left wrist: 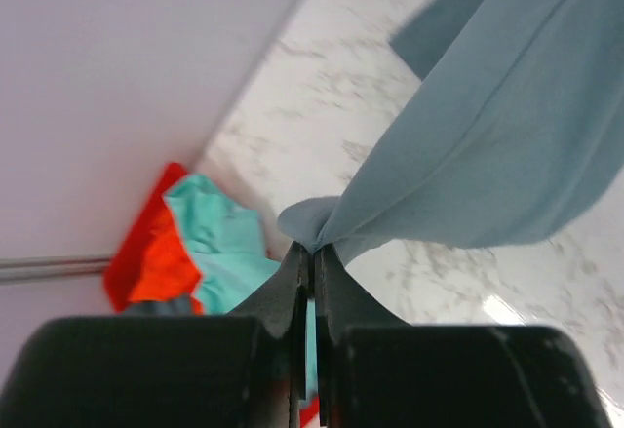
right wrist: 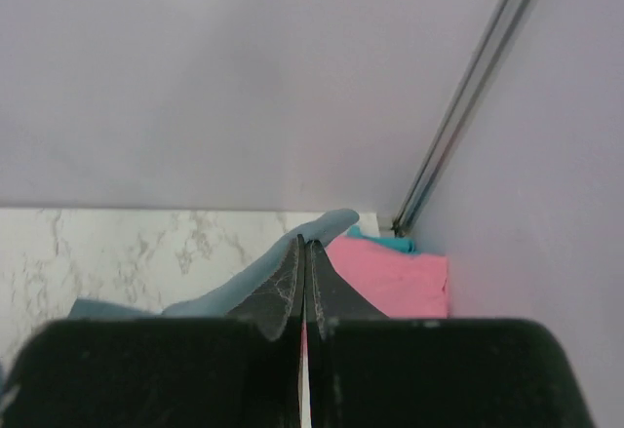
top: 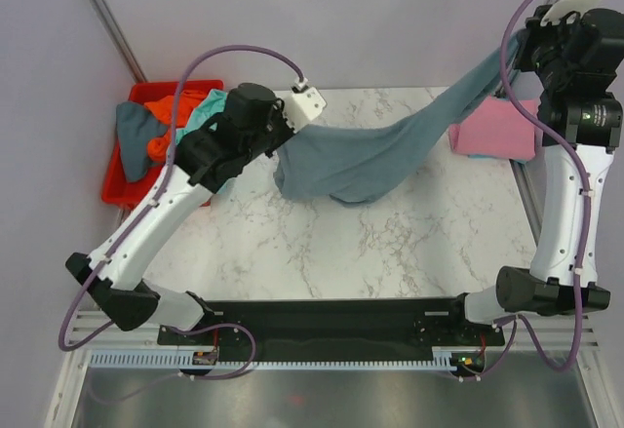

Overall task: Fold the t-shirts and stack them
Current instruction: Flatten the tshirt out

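Left wrist cam first: the left gripper [left wrist: 312,249] has its jaws squeezed right together on a bunched corner of the slate blue-grey t-shirt [left wrist: 487,126]; no gap shows between the fingers, and the cloth puckers out just past the tips; from there the shirt fans up and away to the right, lifted over the marble table [left wrist: 322,77]; behind the fingers, off to the left, a teal t-shirt [left wrist: 219,238] and an orange t-shirt [left wrist: 156,267] are crumpled together. Right wrist cam: the right gripper [right wrist: 304,245] is pinched closed too, with an edge of that same blue-grey shirt caught at the tips and trailing down to the left; just past the fingers on the right, a folded pink t-shirt [right wrist: 400,280] lies flat on the table by the corner; a sliver of teal cloth [right wrist: 392,244] peeks out at its far edge. Top view: the shirt is strung between the two grippers, from near the table's far left up to the far right corner, with its middle sagging low over the marble; can't tell if the belly actually touches; the red bin [top: 115,186] sits just beside the table's far left corner, holding the teal and orange shirts plus another dark blue-grey cloth [top: 135,137]; the pink one is at the right edge, partly hidden by the stretched shirt.
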{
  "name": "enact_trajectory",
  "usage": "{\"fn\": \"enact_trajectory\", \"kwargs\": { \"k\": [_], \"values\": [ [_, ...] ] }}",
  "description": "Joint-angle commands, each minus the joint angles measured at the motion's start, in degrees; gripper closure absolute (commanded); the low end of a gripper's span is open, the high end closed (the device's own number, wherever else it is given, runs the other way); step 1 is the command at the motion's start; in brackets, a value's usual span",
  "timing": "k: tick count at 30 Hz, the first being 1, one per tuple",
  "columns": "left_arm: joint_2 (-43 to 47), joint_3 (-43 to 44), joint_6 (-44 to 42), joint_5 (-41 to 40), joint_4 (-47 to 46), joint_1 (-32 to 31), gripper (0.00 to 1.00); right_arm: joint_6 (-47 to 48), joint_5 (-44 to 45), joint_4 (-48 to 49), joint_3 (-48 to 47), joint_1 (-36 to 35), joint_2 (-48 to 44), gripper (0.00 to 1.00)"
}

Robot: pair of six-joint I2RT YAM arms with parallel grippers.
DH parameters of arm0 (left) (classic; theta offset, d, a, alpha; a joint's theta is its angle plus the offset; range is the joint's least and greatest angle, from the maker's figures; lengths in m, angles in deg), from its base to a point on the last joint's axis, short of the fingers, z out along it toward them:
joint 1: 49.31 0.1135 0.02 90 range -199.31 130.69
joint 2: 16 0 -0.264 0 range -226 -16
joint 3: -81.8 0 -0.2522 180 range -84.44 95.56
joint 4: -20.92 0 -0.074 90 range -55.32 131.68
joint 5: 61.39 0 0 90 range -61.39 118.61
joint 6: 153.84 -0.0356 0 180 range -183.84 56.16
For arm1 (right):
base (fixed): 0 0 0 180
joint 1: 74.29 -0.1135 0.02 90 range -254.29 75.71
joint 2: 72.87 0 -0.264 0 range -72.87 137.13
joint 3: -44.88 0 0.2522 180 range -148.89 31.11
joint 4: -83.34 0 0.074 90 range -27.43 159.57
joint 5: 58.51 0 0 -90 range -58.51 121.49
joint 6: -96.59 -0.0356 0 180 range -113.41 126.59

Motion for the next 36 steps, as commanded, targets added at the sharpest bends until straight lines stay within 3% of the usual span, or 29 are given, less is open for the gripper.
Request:
{"fn": "enact_trajectory", "kwargs": {
  "k": [1,9,16,20,24,28,32,36],
  "values": [
    [1.95,7.37,-7.55,-7.61,-1.18,-0.34,0.98,-2.54,8.55,4.85,-4.66,0.14,-0.82,1.0],
    [9.15,9.15,-8.16,-10.52,-2.32,2.74,0.98,-3.52,15.33,9.15,1.3,0.06,-12.23,1.0],
    [15.83,14.76,-15.63,-12.27,-6.01,3.18,0.98,-0.62,18.93,10.3,2.19,0.14,-25.33,1.0],
    [18.91,17.24,-15.46,-11.32,-6.19,3.79,0.98,-0.52,15.96,8.9,0.09,0.14,-29.73,1.0],
    [23.48,15.92,-10.04,-5.26,-5.57,5.02,0.98,-3.16,10.25,1.01,-7.99,0.14,-29.13,1.0],
    [24.98,16.62,-4.39,0.63,-5.66,7.48,0.98,-4.92,9.53,-0.16,-13.71,0.14,-27.72,1.0],
    [23.05,17.15,-5.79,4.07,-6.01,7.49,0.98,-4.22,8.3,1.94,-16.27,0.06,-23.24,1.0],
    [21.56,9.44,-12.37,6.97,-9.61,7.49,0.98,-3.08,7.16,6.33,-13.73,0.14,-17.27,1.0]
  ]
}}
